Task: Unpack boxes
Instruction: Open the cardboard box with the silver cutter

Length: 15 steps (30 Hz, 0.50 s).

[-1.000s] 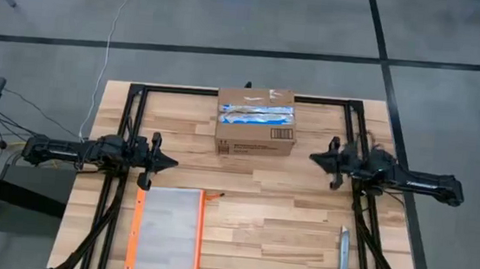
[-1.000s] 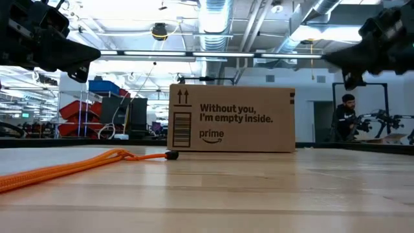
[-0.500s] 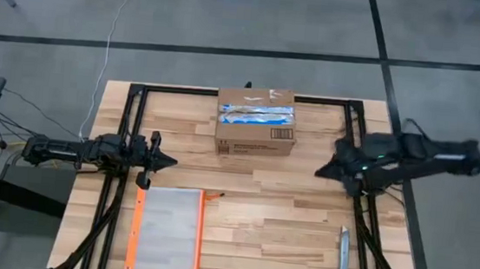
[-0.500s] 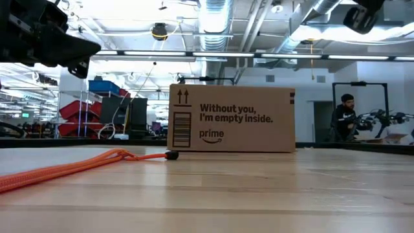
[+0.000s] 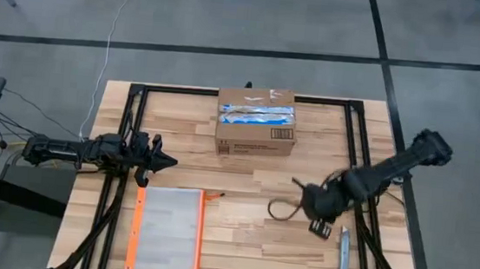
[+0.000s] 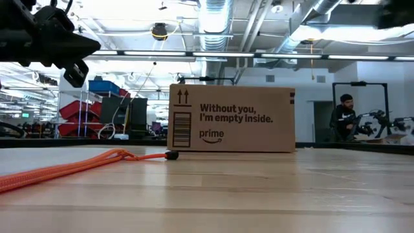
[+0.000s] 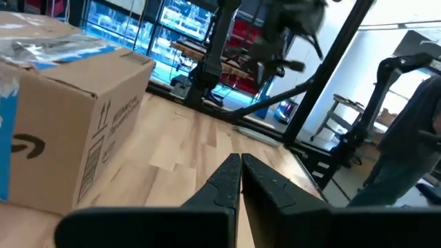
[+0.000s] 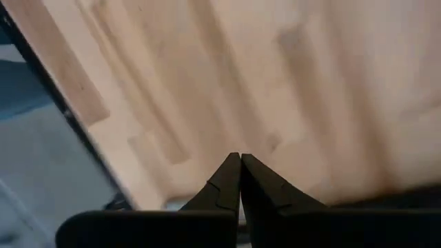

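Observation:
The brown cardboard box (image 5: 256, 123) stands on its bottom at the table's far middle, with blue-and-white tape across its top. Its printed side (image 6: 231, 120) faces the near edge. My left gripper (image 5: 166, 161) hovers shut over the table's left part, pointing toward the right and short of the box (image 7: 62, 131). In the left wrist view its fingers (image 7: 240, 165) are closed on nothing. My right gripper (image 5: 304, 201) is over the table's right-middle part, nearer than the box. It is shut (image 8: 240, 160) above bare wood and holds nothing.
A clear pouch with orange edges (image 5: 168, 233) lies at the near left, its orange cord (image 6: 84, 165) trailing on the wood. A grey utility knife (image 5: 343, 251) lies at the near right, close to my right gripper. A black frame (image 5: 353, 136) runs along the table's sides.
My right arm has swung away from the table's right side toward the near edge and the middle, rising out of the low view and tipping its gripper down toward the wood. The gripper has stayed shut. The box has not moved.

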Each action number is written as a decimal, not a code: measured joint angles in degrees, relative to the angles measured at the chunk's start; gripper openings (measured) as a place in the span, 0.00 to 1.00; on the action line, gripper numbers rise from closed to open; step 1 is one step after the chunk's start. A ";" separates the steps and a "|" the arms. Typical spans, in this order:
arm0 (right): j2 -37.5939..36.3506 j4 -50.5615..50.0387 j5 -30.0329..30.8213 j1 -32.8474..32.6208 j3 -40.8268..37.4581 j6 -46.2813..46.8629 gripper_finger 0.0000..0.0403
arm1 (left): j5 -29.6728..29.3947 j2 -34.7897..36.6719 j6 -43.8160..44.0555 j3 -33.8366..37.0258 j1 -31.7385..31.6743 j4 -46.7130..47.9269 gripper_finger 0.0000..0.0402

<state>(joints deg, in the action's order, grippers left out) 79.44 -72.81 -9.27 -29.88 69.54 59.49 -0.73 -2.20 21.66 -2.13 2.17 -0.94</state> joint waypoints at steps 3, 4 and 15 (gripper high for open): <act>1.95 -0.01 -0.80 -5.02 0.00 16.04 0.00 | -0.01 0.00 -1.84 -0.03 0.00 0.09 0.00; 2.43 -0.05 -0.89 -6.48 0.00 21.19 0.00 | -0.02 0.00 -2.38 -0.04 0.00 0.03 0.00; 7.80 -0.96 -3.95 -16.42 -0.44 51.57 0.22 | -0.15 0.00 -6.03 -0.07 0.00 -0.14 0.00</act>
<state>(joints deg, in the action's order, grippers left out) 87.23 -73.77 -13.22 -46.29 69.10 111.05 -0.89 -2.20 15.64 -2.20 2.17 -1.08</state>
